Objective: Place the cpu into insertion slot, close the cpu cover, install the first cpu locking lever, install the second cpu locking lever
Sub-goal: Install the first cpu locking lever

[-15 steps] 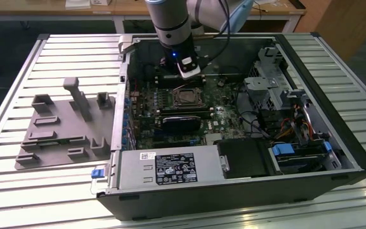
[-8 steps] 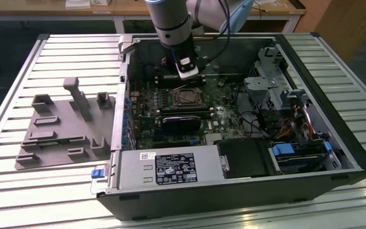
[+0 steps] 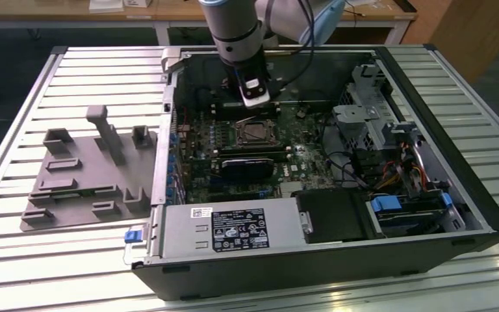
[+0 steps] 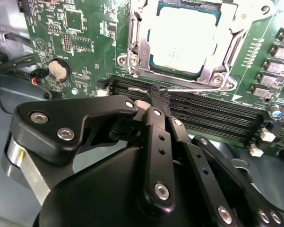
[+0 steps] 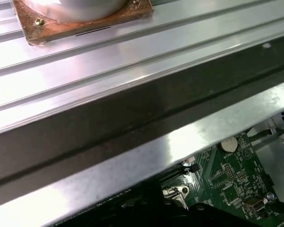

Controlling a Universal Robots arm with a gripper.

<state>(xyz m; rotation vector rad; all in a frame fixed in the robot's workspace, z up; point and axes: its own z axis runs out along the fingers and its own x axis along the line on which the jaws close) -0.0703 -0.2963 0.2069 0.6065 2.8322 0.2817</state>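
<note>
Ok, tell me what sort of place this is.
Probably a robotics lab or workshop: an opened computer case lies on a slatted metal table, a grey fixture plate beside it, with wooden desks behind.

pale cpu (image 4: 182, 38) framed by cpu cover (image 4: 138, 40)

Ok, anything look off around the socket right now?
Nothing stands out. The cpu sits square in the window of the cpu cover, which lies level, and the gripper is just off its edge, above the memory slots.
</note>
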